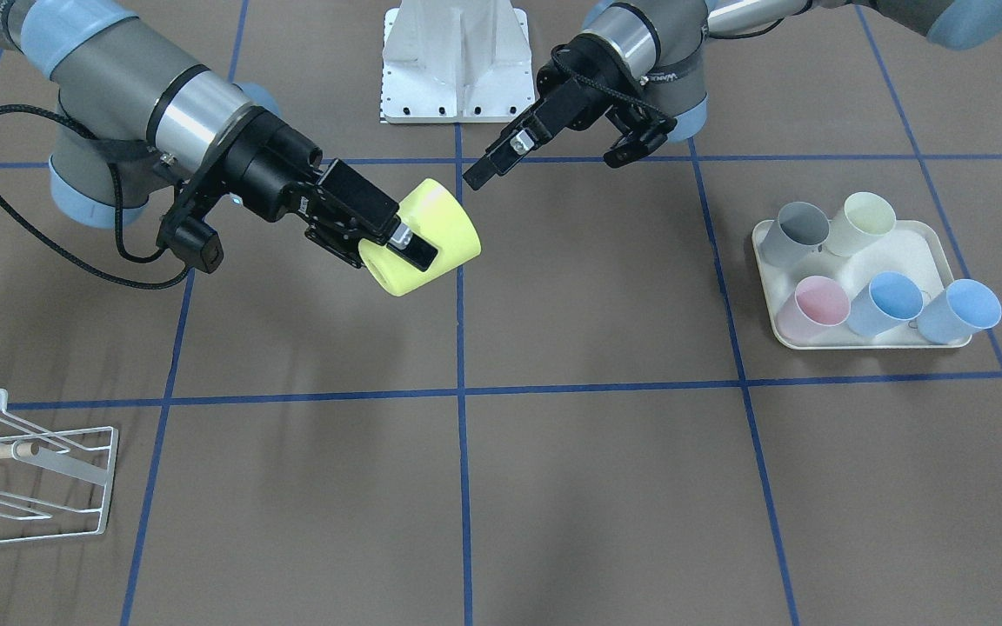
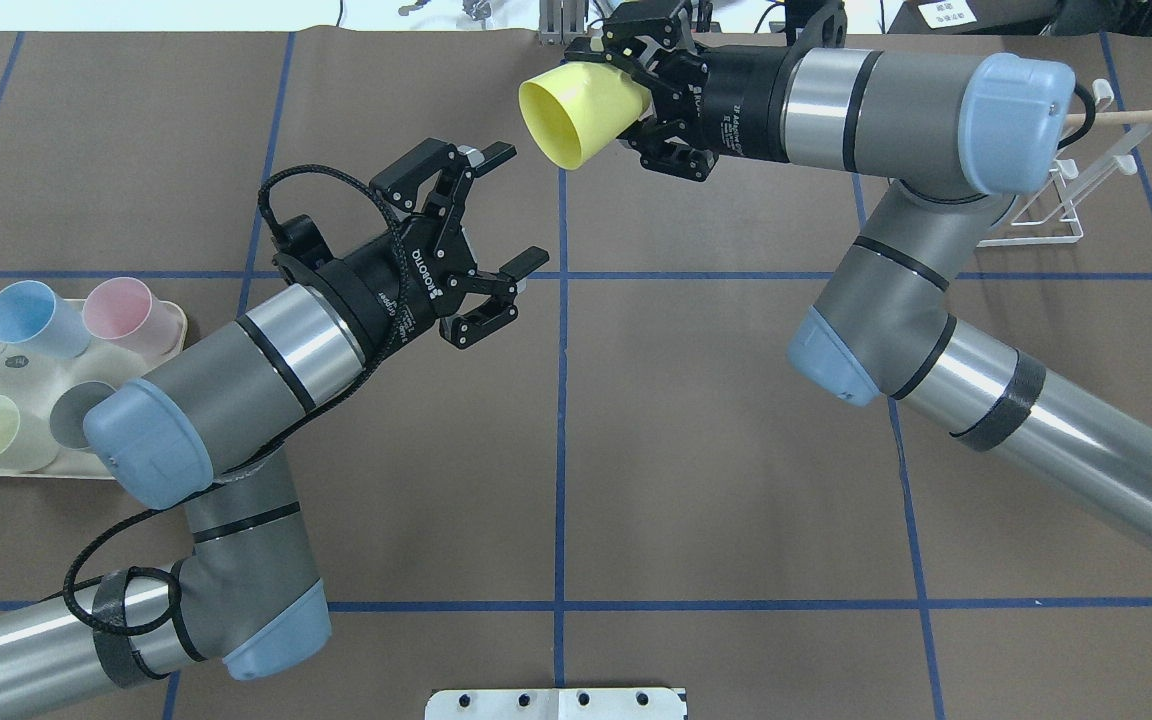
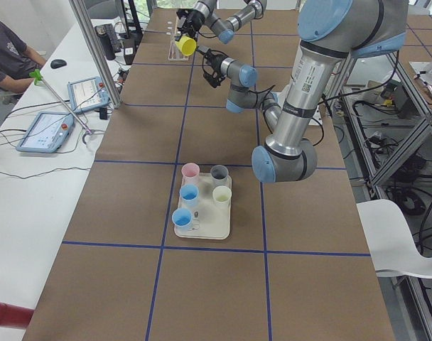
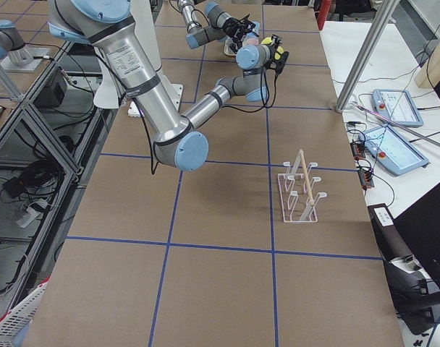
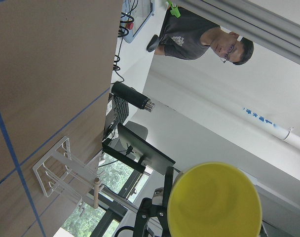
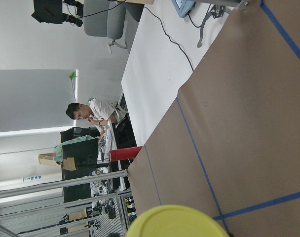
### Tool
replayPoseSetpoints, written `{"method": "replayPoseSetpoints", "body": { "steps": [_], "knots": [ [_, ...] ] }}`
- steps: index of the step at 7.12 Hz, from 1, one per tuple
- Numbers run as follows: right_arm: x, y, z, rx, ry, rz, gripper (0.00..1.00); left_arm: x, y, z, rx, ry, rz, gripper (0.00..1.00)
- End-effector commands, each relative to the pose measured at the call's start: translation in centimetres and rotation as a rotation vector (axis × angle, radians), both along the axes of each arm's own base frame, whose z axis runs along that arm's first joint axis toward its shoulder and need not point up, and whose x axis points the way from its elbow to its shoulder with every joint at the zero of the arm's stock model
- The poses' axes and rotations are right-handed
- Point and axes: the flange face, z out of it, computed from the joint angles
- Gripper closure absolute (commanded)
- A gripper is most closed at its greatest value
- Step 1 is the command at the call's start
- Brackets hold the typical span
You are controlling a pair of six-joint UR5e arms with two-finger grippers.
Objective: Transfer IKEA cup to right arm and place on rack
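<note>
The yellow IKEA cup hangs on its side above the table's middle, with its mouth turned toward the left arm. My right gripper is shut on its base end, and one finger lies along the cup wall. My left gripper stands open a short way from the cup's mouth, touching nothing. The left wrist view looks at the cup mouth. The white wire rack with its wooden dowel stands at the table's far right end, apart from both grippers.
A cream tray on the robot's left side holds several pastel cups. A white base plate sits between the arms. A person sits at a side desk with tablets.
</note>
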Motion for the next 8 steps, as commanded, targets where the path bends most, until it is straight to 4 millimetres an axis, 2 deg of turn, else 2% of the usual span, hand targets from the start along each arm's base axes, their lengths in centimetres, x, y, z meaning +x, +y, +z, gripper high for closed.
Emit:
{"method": "replayPoseSetpoints", "body": {
  "steps": [1, 2, 3, 4, 6, 7, 8],
  "knots": [
    [1.6, -0.8, 1.4, 0.0, 0.021, 0.026, 1.0, -1.9, 0.9, 1.4, 0.0, -0.007, 0.003, 0.0],
    [2.8, -1.1, 2.0, 0.012, 0.035, 0.048, 1.0, -3.5, 1.6, 2.4, 0.003, -0.021, 0.013, 0.0],
    [4.4, -1.5, 2.8, 0.028, 0.057, 0.062, 1.0, -4.8, 2.1, 2.4, 0.041, -0.043, 0.022, 0.0],
    [7.3, -2.5, 4.7, 0.046, 0.104, 0.071, 1.0, -5.9, 2.7, 2.4, 0.089, -0.089, -0.006, 0.0],
    [14.5, -4.2, 10.5, 0.107, 0.253, 0.1, 1.0, -7.0, 2.7, 4.5, 0.102, -0.159, -0.029, 0.0],
    [17.4, -4.4, 13.3, 0.135, 0.319, 0.12, 1.0, -7.0, 2.6, 5.4, 0.136, -0.23, -0.044, 0.0],
    [20.9, -4.3, 16.6, 0.154, 0.393, 0.138, 1.0, -7.9, 2.5, 7.3, 0.156, -0.309, -0.069, 0.0]
  ]
}}
